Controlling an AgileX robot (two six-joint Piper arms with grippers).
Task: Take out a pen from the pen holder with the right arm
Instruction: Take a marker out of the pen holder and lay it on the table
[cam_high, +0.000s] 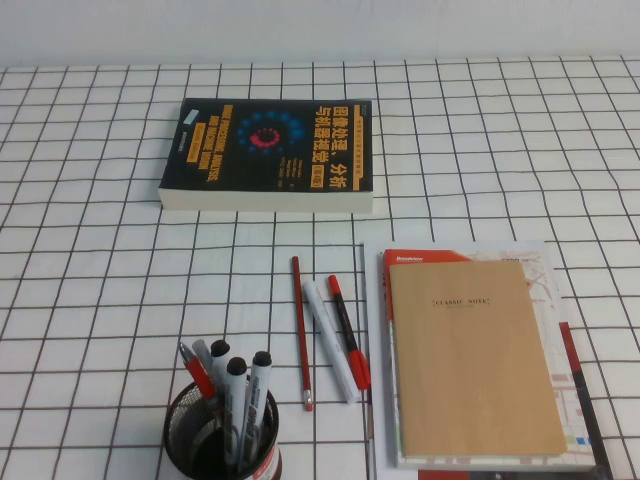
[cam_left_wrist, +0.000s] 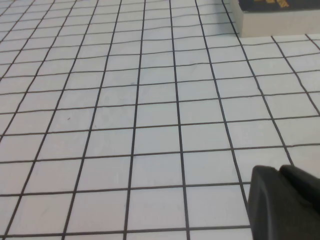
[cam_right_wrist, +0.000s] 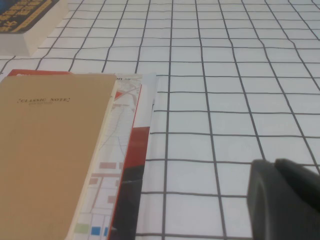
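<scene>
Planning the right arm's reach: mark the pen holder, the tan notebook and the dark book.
pen holder (cam_high: 179, 432), high view, left mesh wall.
tan notebook (cam_high: 470, 355), high view, cover's middle.
dark book (cam_high: 270, 148), high view, cover's middle.

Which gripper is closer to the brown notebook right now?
Right. The right gripper hovers beside the brown notebook; the left gripper is over checked cloth, with no notebook in its view.

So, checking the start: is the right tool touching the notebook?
Apart: the right wrist view shows the right tool over bare tablecloth, clear of the notebook; the left tool hangs over tablecloth too.
</scene>
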